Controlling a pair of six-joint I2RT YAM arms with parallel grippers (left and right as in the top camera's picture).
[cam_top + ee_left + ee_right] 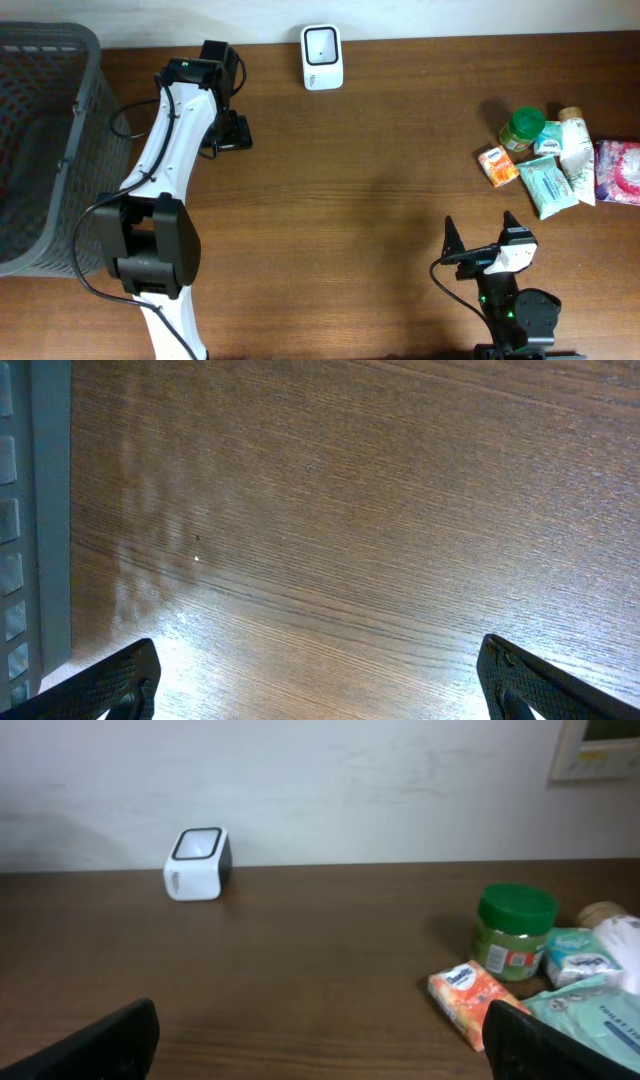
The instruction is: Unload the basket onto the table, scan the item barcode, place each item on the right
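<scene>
The white barcode scanner (322, 57) stands at the table's far edge; the right wrist view shows the scanner (197, 863) against the wall. A group of items lies at the right: an orange packet (497, 165), a green-lidded jar (522, 128), a teal wipes pack (548, 186), a white bottle (573, 140) and a pink pack (618, 172). My right gripper (480, 225) is open near the front edge, left of and nearer than the orange packet (470, 1000). My left gripper (232, 95) is open over bare wood at the far left, holding nothing.
A grey mesh basket (40, 150) fills the left end of the table, and the basket's wall (30, 520) shows beside my left fingers. The green-lidded jar (514, 932) stands behind the orange packet. Bare wood lies between the scanner and the items.
</scene>
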